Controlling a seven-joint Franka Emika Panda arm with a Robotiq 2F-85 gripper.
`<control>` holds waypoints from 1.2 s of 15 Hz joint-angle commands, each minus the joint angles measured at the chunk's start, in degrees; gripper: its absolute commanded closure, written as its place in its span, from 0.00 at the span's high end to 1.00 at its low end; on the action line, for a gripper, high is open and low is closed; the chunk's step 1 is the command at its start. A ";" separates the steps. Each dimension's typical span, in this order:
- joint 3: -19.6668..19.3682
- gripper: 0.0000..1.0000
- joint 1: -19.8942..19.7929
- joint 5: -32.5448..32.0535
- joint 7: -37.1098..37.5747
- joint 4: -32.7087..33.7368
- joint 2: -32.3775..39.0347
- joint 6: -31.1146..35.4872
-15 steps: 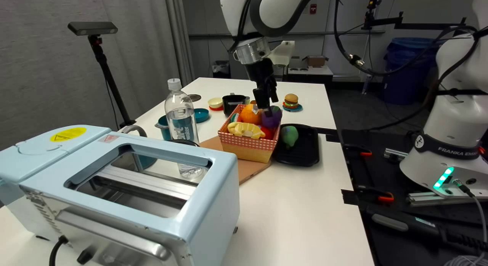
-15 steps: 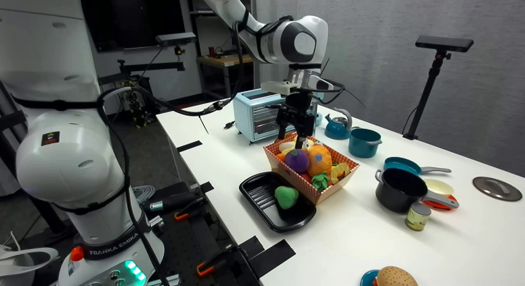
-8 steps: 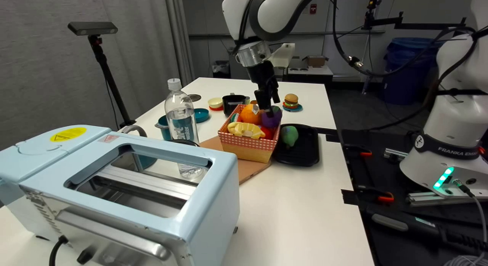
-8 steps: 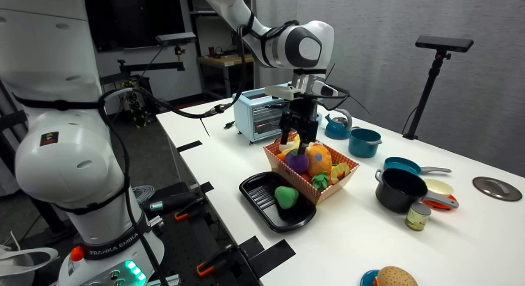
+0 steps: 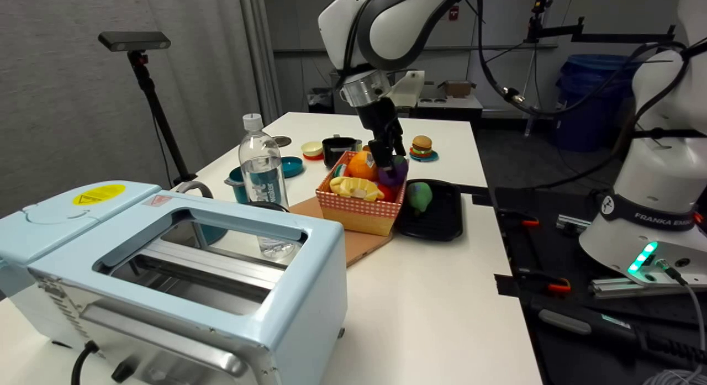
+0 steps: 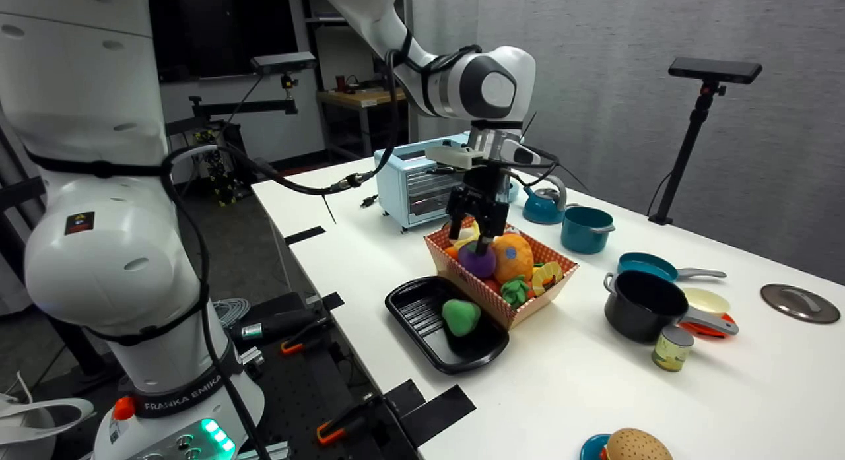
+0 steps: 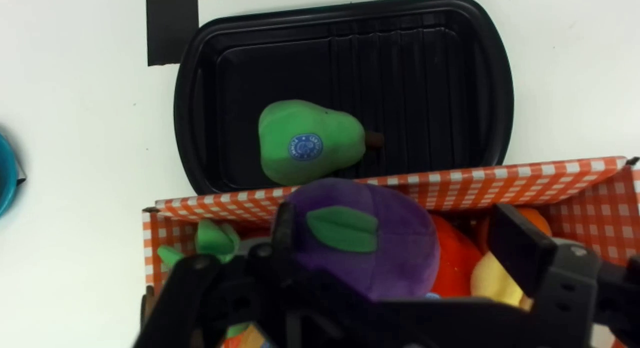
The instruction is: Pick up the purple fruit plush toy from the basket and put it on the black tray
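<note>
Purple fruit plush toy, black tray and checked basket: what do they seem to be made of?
Purple fruit plush toy: soft matt fabric, probably stuffed; panel seams show. Black tray: moulded plastic or coated metal, can't tell which; ridged floor looks dull, rim catches light. Checked basket: perhaps dull-finished card, as its walls look thin and flat; cloth lining is possible.

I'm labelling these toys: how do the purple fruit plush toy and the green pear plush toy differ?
The purple fruit plush toy is rounded with a green leaf; the green pear plush toy tapers to a brown stem. The purple fruit plush toy sits in the basket, while the green pear plush toy lies on its side on the black tray. Both are plush fruit.
</note>
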 commanded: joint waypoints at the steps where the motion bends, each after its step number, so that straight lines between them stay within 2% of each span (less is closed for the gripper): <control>1: 0.37 0.66 0.33 0.10 -0.46 1.63 1.62 -0.65; 9: 0.43 0.04 0.45 0.07 -0.25 1.06 1.62 -0.27; 11: 0.46 0.00 0.51 -0.08 -0.22 0.81 1.37 -0.16; 15: 0.44 0.00 0.63 -0.69 -0.15 0.27 0.13 -0.43; 18: 0.97 0.02 1.58 -1.74 0.95 -1.86 -3.34 -0.01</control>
